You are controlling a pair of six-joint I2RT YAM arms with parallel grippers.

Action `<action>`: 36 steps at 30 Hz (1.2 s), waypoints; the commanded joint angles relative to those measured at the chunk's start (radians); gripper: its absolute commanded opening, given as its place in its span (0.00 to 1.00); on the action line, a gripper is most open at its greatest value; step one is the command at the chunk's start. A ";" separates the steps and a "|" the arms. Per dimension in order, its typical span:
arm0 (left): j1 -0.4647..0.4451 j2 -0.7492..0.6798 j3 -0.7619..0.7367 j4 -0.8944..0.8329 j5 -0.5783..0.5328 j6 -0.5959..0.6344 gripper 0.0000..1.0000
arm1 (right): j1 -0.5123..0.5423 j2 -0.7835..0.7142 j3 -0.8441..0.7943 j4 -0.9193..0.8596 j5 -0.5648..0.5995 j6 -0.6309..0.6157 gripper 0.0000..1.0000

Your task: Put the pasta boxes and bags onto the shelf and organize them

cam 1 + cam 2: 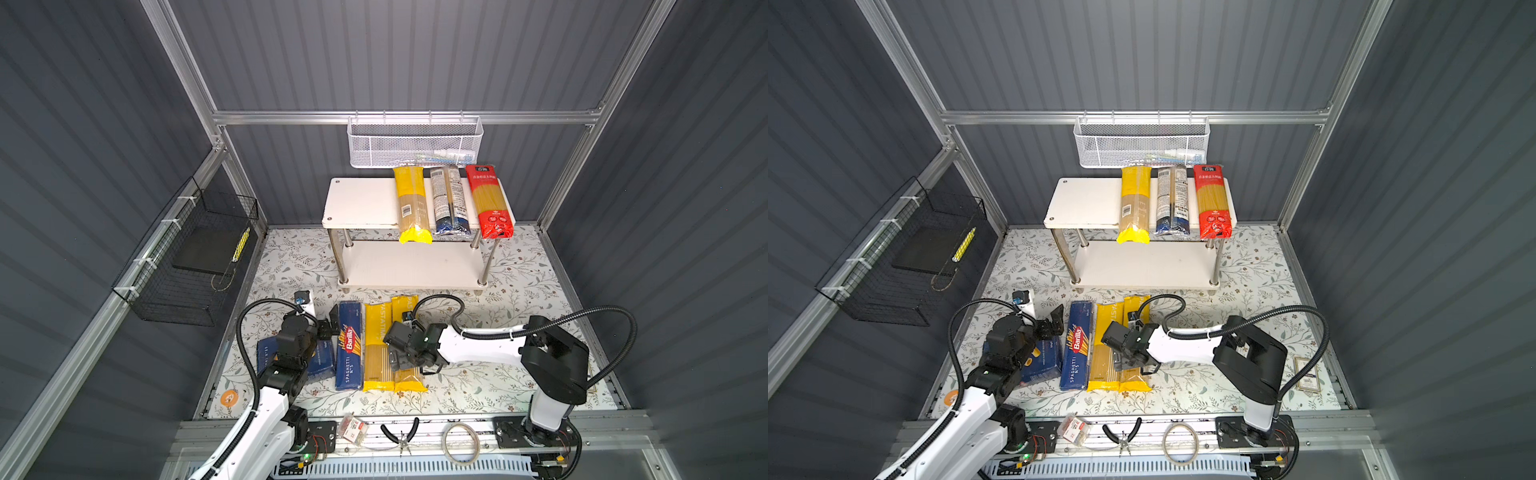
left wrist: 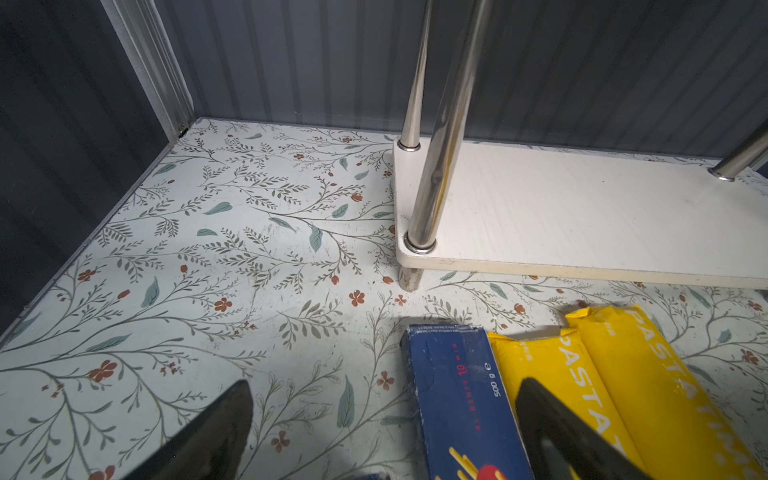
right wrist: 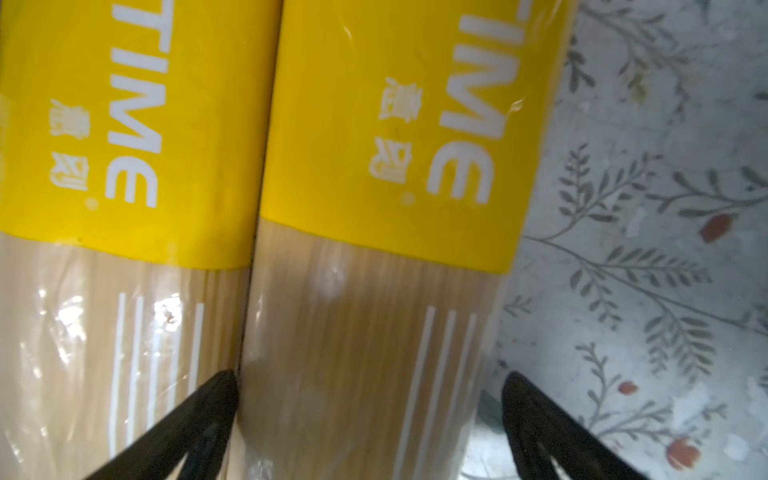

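The shelf [image 1: 361, 199] stood in the upper middle of both top views. Three pasta bags [image 1: 451, 199] lay side by side on the right of its top board, their near ends overhanging the front edge. A fourth bag pushed in carelessly could nudge one off.

On the bench [image 1: 519, 374] below lay a blue box [image 1: 348, 345] and two yellow bags [image 1: 377, 357] touching along their length.

The right arm [image 1: 478, 345] reached in from the right of the frame, wrist bent down. Its jaws were open and straddled the right-hand yellow bag [image 3: 374, 166], with one finger at the seam between the pair. Closing there might pinch the neighbour [image 3: 124, 124] too, and the glossy film, gripped mid-length, would likely sag or slip.

The left arm [image 1: 291, 345] hovered at the lower left, jaws open by the box's far end. Whether they touched it I could not tell.
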 commanded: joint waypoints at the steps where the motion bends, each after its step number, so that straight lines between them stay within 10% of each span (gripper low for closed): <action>1: 0.000 0.007 0.002 0.004 0.004 -0.001 0.99 | 0.002 0.027 -0.005 -0.011 -0.017 0.007 0.99; 36: 0.000 0.023 0.009 0.006 0.007 0.001 0.99 | -0.029 -0.119 -0.071 -0.099 0.022 -0.206 0.99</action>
